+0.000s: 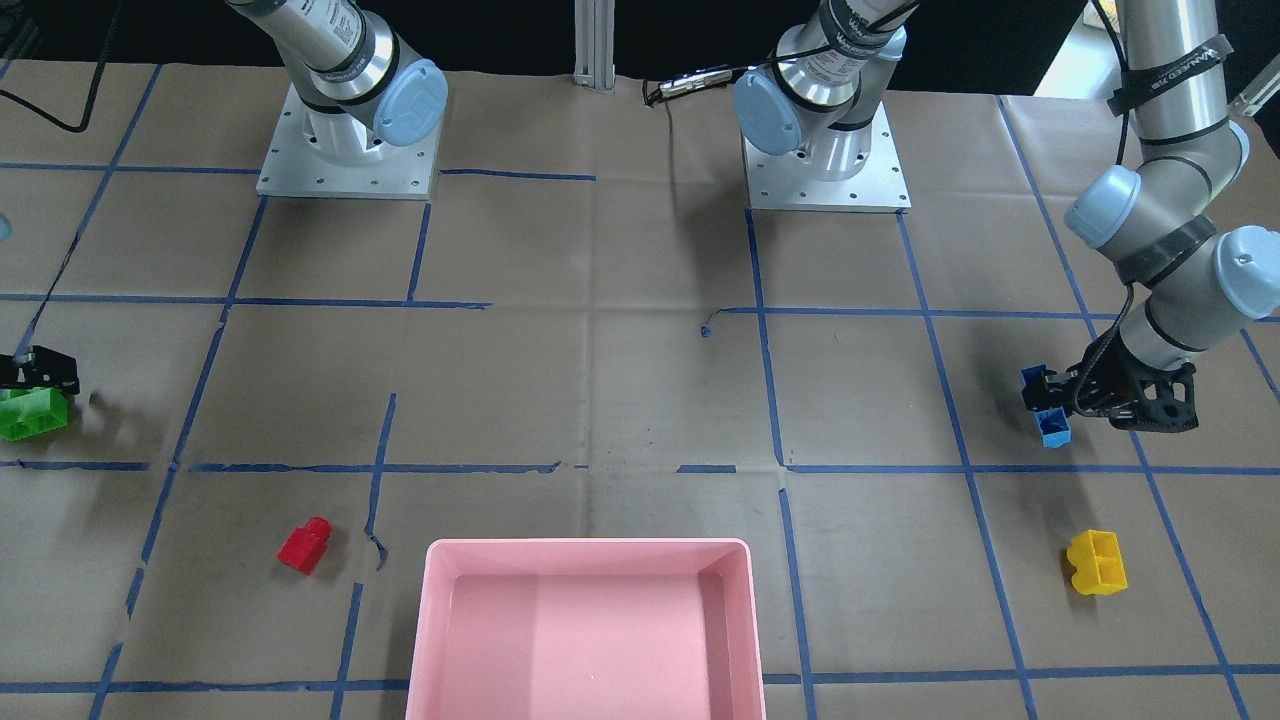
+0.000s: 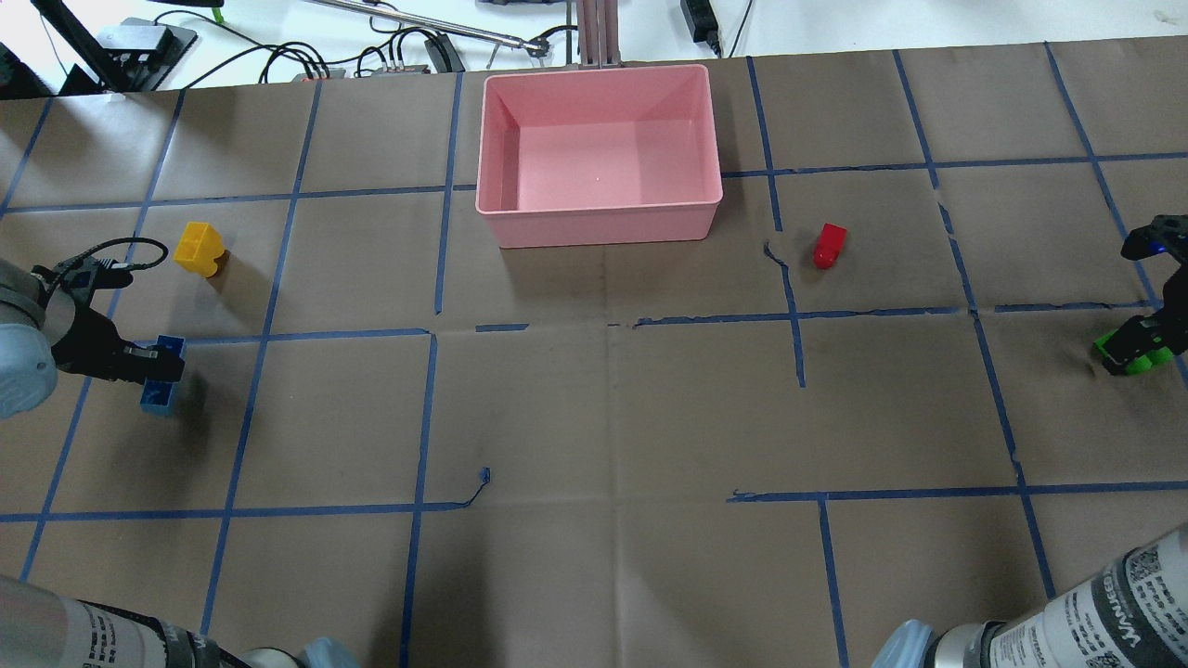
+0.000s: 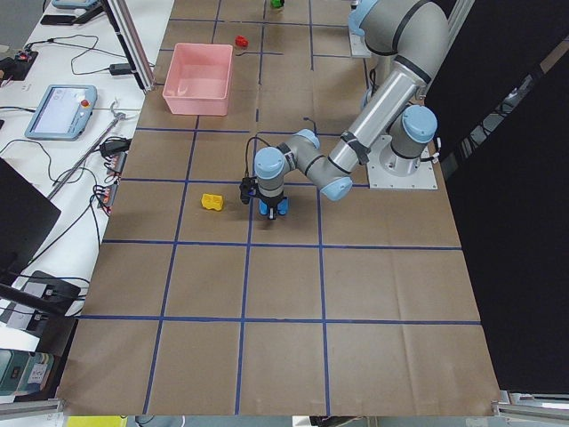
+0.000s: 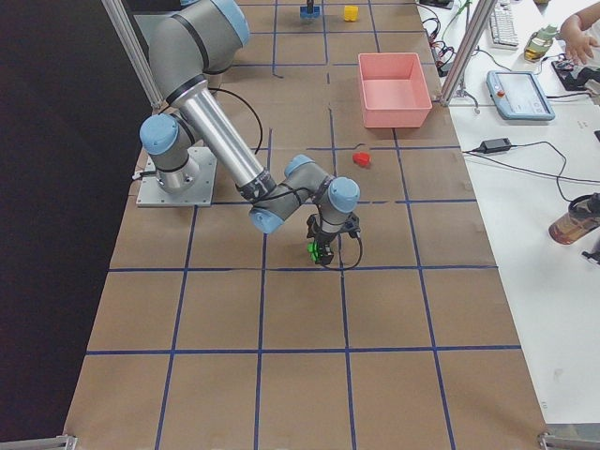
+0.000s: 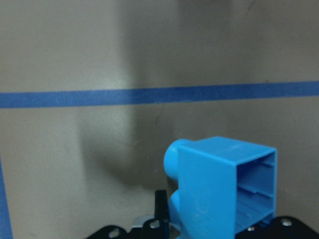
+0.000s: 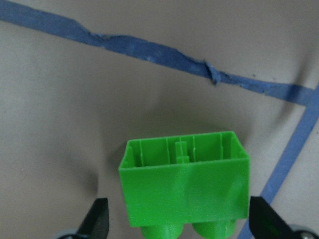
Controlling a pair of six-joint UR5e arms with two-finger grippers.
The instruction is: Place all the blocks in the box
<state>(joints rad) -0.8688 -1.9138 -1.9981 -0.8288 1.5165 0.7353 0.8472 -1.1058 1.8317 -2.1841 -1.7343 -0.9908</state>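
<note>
My left gripper (image 2: pixel 162 364) is shut on the blue brick (image 2: pixel 158 394) and holds it just above the table at the robot's left; the brick shows in the lower right of the left wrist view (image 5: pixel 224 189). My right gripper (image 2: pixel 1143 341) is open around the green brick (image 2: pixel 1134 357) at the far right; the brick also shows in the right wrist view (image 6: pixel 184 186). The yellow brick (image 2: pixel 200 249) lies beyond the left gripper. The red brick (image 2: pixel 829 245) lies right of the pink box (image 2: pixel 599 221), which is empty at the far middle.
Brown paper with blue tape lines covers the table. Both arm bases (image 1: pixel 348 150) (image 1: pixel 825 160) stand at the robot's edge. Cables and a metal post (image 2: pixel 594 32) lie behind the box, past the table's far edge.
</note>
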